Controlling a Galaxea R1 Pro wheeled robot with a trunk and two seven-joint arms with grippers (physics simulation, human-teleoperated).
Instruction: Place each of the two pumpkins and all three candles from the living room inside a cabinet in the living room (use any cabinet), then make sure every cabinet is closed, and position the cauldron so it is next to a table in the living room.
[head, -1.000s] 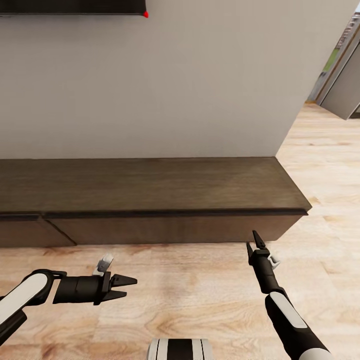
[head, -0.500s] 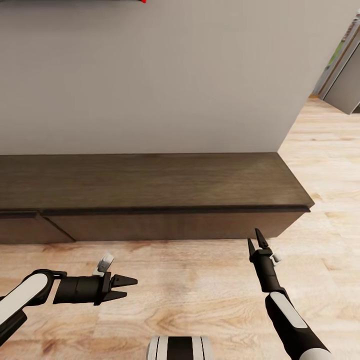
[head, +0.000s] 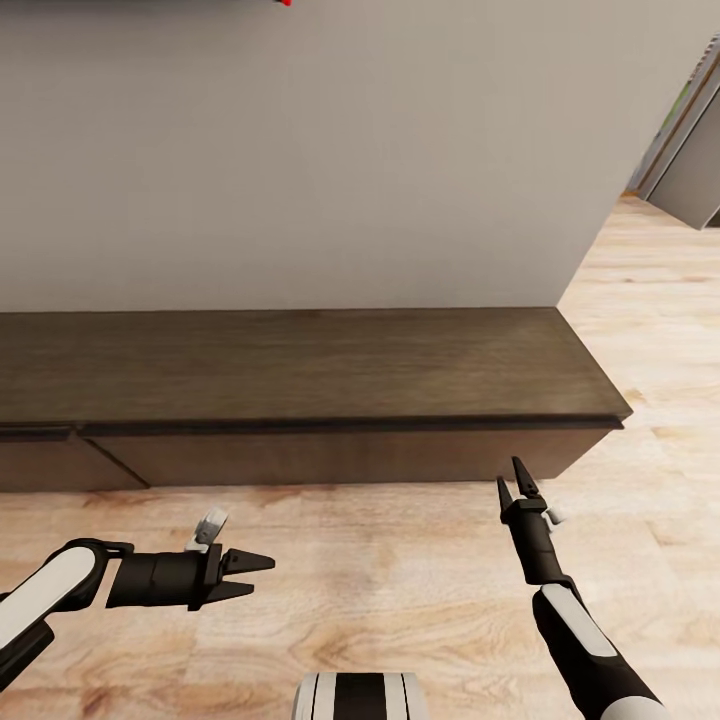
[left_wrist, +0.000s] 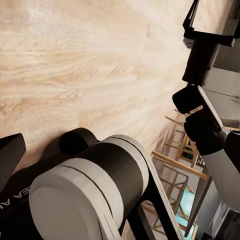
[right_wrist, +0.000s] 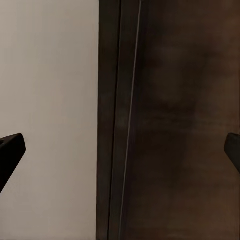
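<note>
We faced the cabinet (head: 300, 385), its long axis running nine to three, drawer fronts flush and apparently shut. Our right gripper (head: 518, 482), fingers apart, pointed toward twelve just short of the front's right end and was nearer. Our left gripper (head: 252, 576), fingers apart, aimed toward three above the floor (head: 400, 560).

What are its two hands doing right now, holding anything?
Left end effector: open, holding nothing.
Right end effector: open, holding nothing.
</note>
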